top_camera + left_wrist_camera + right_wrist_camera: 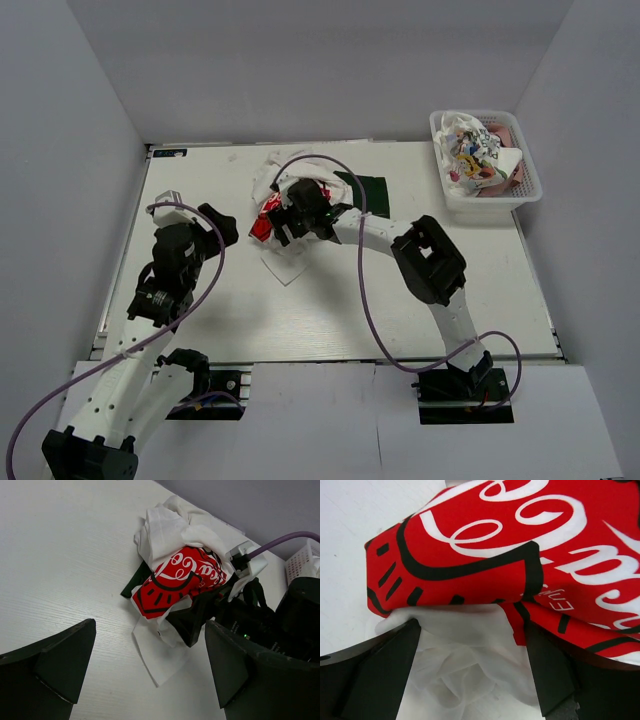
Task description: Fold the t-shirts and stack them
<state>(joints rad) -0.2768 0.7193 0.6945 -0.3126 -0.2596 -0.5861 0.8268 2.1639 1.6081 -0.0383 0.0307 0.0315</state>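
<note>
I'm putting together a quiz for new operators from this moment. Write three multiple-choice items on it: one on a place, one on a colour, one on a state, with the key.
1. Where is the basket?
A. At the far right corner of the table
B. At the near left corner
C. Between the arm bases

2. What is the main colour of the print on the crumpled shirt?
A. Blue
B. Red
C. Yellow

3. How do the right gripper's jaws stand?
A. Shut on nothing
B. Open, one on each side of the shirt
C. Out of every view

Key:
1 A: the top view shows the basket at the far right corner.
2 B: both wrist views show red cloth with white script.
3 B: the right wrist view shows the fingers wide apart with cloth between them.
</note>
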